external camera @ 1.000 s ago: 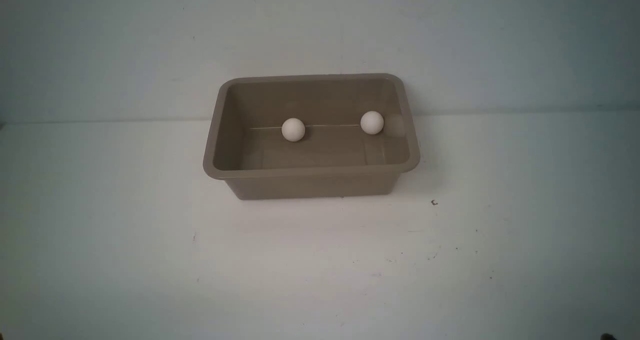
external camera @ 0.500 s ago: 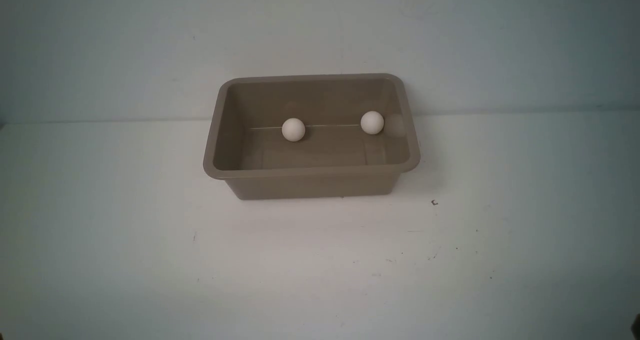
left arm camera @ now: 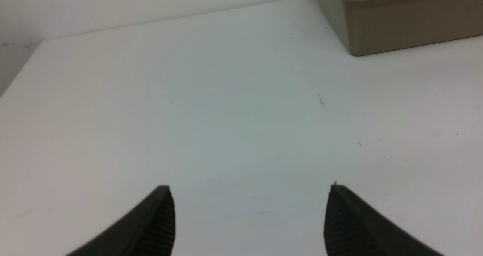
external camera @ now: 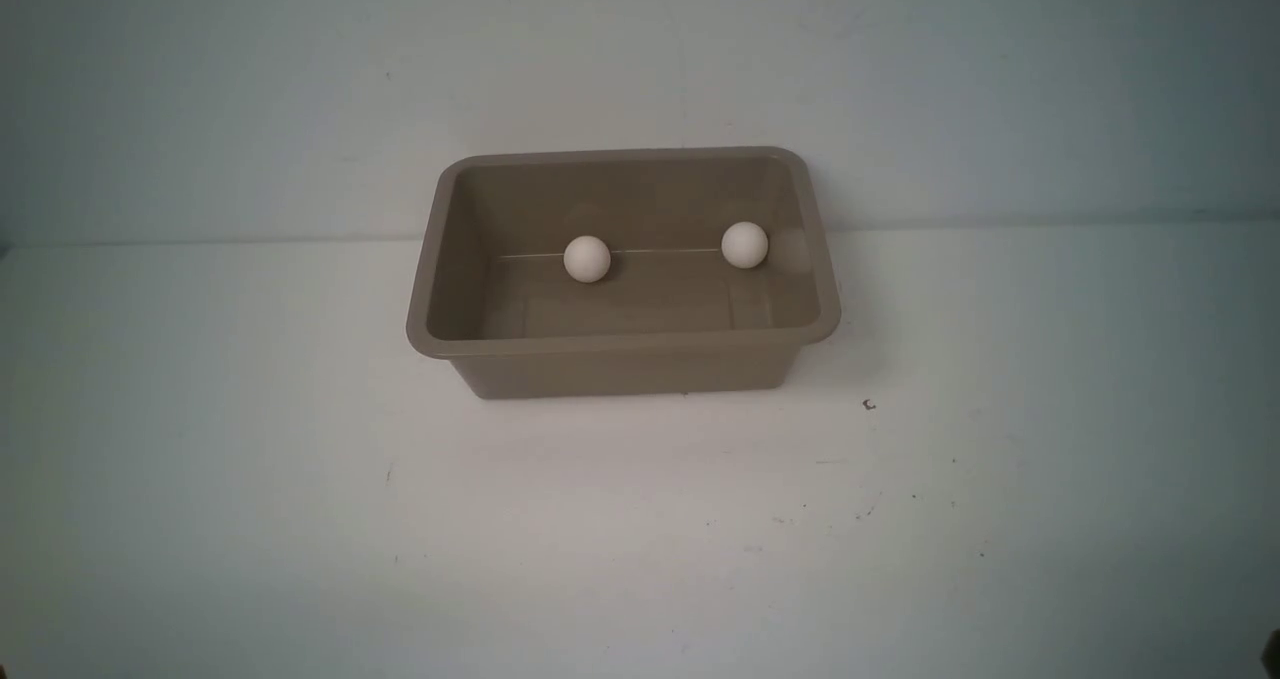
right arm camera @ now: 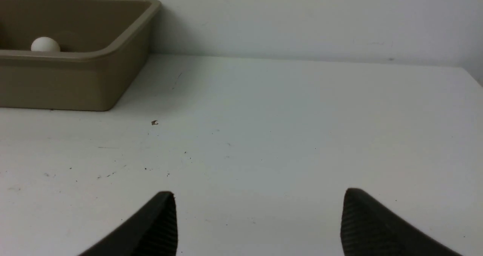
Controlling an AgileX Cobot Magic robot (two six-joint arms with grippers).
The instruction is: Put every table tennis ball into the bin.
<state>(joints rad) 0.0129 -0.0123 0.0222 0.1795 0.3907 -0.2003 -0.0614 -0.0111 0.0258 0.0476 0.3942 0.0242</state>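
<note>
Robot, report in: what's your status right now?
Left gripper open, empty. Right gripper open, empty. Both off-white table tennis balls inside taupe-brown plastic bin. Nothing in the way.

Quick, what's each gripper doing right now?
Left gripper: open, holding nothing.
Right gripper: open, holding nothing.
</note>
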